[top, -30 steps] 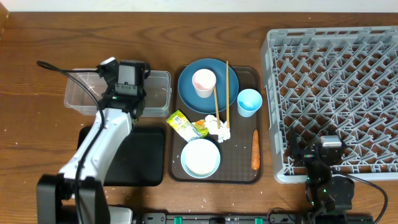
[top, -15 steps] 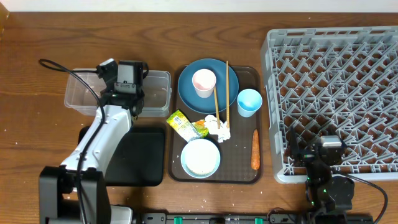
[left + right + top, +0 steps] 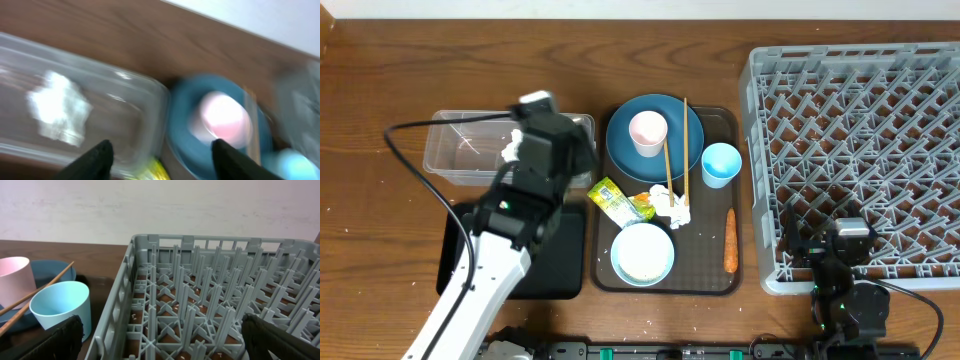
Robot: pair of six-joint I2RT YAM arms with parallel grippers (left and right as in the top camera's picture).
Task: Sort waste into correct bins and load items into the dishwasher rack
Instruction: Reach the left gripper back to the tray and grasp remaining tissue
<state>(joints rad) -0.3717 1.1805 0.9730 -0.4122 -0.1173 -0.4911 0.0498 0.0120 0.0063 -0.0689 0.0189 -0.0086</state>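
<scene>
My left gripper [image 3: 162, 160] hangs open and empty over the right end of the clear tub [image 3: 125, 110]; that view is blurred. A crumpled white paper [image 3: 57, 105] lies inside the tub, left of the fingers. Just right of the tub are the dark blue plate [image 3: 625, 135] with the pink cup [image 3: 648, 132] and chopsticks [image 3: 685, 150]. The yellow-green wrapper [image 3: 612, 199], more white paper [image 3: 670, 207], the light blue bowl [image 3: 642, 253], light blue cup [image 3: 721, 164] and carrot [image 3: 730, 241] lie on the brown tray. My right gripper [image 3: 162, 345] stands open at the near edge of the grey rack [image 3: 210, 295].
The black tray [image 3: 555, 265] lies below the clear tub, partly under my left arm [image 3: 490, 260]. The brown serving tray [image 3: 601, 270] sits between the bins and the rack [image 3: 860, 150]. Rice grains dot the rack's floor.
My left gripper opened and let the white paper drop into the clear tub, then swung right toward the plate. The right arm has not moved.
</scene>
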